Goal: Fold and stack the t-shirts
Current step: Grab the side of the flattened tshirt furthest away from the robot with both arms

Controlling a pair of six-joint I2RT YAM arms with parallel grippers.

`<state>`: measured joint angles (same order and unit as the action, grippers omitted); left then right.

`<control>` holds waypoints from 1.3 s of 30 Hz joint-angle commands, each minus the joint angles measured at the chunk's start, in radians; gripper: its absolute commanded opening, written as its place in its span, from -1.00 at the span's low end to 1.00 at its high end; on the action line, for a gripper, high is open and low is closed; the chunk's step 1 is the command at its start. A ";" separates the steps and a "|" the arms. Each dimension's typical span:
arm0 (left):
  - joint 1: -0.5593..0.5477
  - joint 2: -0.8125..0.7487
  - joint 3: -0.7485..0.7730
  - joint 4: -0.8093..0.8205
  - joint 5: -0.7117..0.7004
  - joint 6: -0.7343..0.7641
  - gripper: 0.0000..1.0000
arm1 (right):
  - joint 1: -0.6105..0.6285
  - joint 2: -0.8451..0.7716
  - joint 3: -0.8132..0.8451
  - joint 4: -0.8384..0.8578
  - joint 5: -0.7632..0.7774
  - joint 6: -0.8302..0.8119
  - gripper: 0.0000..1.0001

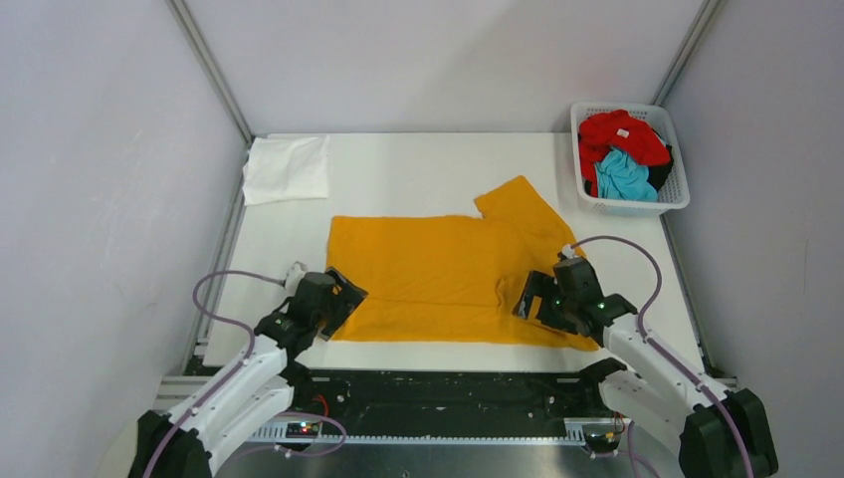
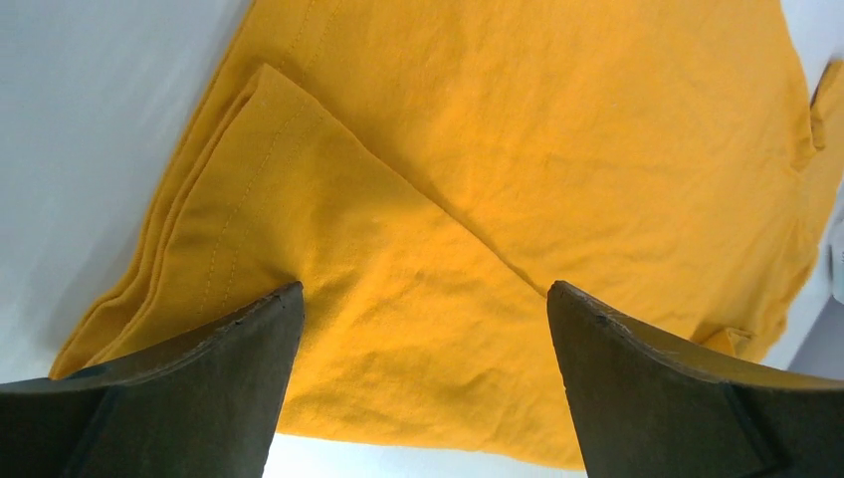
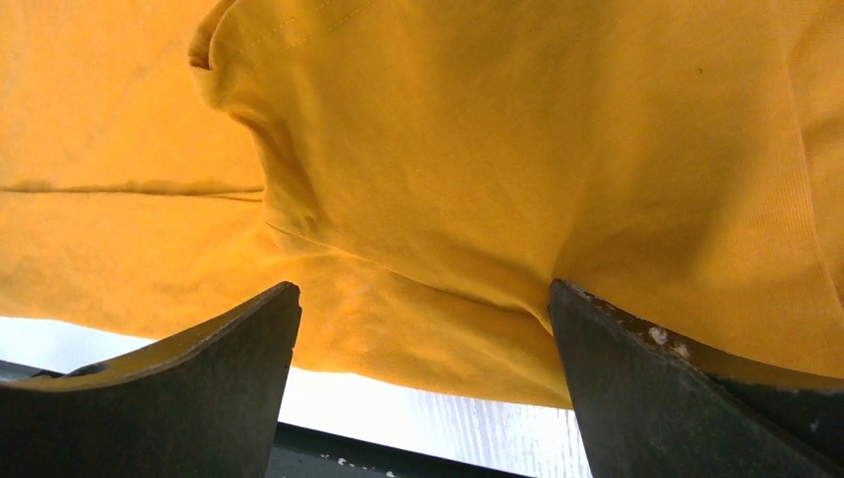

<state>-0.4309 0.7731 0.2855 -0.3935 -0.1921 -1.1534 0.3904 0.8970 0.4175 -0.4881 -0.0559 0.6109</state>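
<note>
A white plastic lattice basket [image 1: 637,207] stood at the far right corner of the white counter [image 1: 418,169], close to the right wall. Pale grey walls [image 1: 438,60] closed the counter in on three sides, with slanting aluminium posts [image 1: 214,70] at the two back corners. Along the near edge lay a black base plate [image 1: 438,393], and in front of it a silver metal rail [image 1: 428,438].

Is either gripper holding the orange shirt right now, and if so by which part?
Neither. The left gripper and right gripper are both open, spread over the near edge of the orange t-shirt, the left one at its folded corner. No cloth is pinched.
</note>
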 commanded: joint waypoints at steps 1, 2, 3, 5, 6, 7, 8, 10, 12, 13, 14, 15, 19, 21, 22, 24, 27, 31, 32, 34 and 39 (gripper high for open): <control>-0.031 -0.048 -0.071 -0.326 0.099 -0.098 0.99 | 0.012 -0.046 -0.012 -0.074 0.009 0.029 0.99; -0.032 -0.062 -0.068 -0.334 0.096 -0.101 0.99 | 0.016 -0.056 -0.016 -0.075 0.006 0.034 0.99; -0.035 -0.069 -0.063 -0.349 0.093 -0.103 0.99 | 0.024 -0.059 -0.017 -0.081 0.006 0.045 0.99; -0.038 -0.074 -0.042 -0.391 0.082 -0.111 0.99 | 0.031 -0.072 -0.019 -0.090 0.007 0.053 0.99; -0.047 -0.075 -0.030 -0.408 0.065 -0.120 0.99 | 0.032 -0.083 -0.018 -0.094 0.009 0.058 0.99; -0.052 -0.079 -0.007 -0.449 0.054 -0.125 0.99 | 0.033 -0.091 -0.017 -0.103 0.010 0.060 0.99; -0.062 -0.080 0.006 -0.470 0.026 -0.134 0.99 | 0.033 -0.107 -0.017 -0.107 0.010 0.066 0.99; -0.066 -0.088 0.038 -0.516 -0.009 -0.139 0.99 | 0.033 -0.129 -0.017 -0.117 0.013 0.067 0.99; -0.066 -0.092 0.056 -0.529 -0.027 -0.136 0.99 | 0.032 -0.146 -0.010 -0.116 0.020 0.055 0.99; -0.066 -0.088 0.065 -0.529 -0.035 -0.132 0.99 | 0.030 -0.151 0.004 -0.118 0.023 0.048 0.99; -0.067 -0.087 0.088 -0.529 -0.037 -0.115 0.99 | 0.029 -0.152 0.013 -0.121 0.026 0.032 0.99; -0.067 -0.085 0.102 -0.529 -0.044 -0.099 0.99 | 0.027 -0.153 0.041 -0.126 0.030 0.024 0.99; -0.069 -0.067 0.227 -0.527 -0.125 -0.007 0.99 | 0.021 -0.156 0.121 -0.114 0.046 -0.012 0.99; -0.069 -0.015 0.318 -0.526 -0.174 0.059 0.99 | 0.005 -0.156 0.164 -0.075 0.051 -0.033 0.99; -0.068 0.033 0.385 -0.526 -0.193 0.077 0.99 | -0.013 -0.155 0.176 -0.035 0.055 -0.037 0.99; -0.060 0.118 0.476 -0.518 -0.267 0.124 0.99 | -0.046 -0.145 0.199 0.052 0.039 -0.036 0.99; 0.032 0.236 0.581 -0.477 -0.323 0.208 0.99 | -0.098 -0.071 0.243 0.212 -0.035 -0.065 0.99; 0.205 0.416 0.676 -0.312 -0.212 0.327 0.99 | -0.089 0.170 0.465 0.223 0.105 -0.199 0.99; 0.224 0.487 0.718 -0.283 -0.206 0.339 0.99 | -0.095 0.276 0.515 0.181 0.131 -0.216 0.99; 0.269 0.600 0.792 -0.264 -0.182 0.374 0.99 | -0.112 0.433 0.701 0.138 0.173 -0.247 0.99; 0.366 0.908 0.974 -0.238 -0.068 0.429 0.99 | -0.133 0.741 0.950 0.161 0.185 -0.312 0.99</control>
<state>-0.1253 1.5074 1.1469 -0.6960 -0.3553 -0.8104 0.2729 1.4761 1.2209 -0.3443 0.0704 0.3866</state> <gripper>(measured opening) 0.995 0.993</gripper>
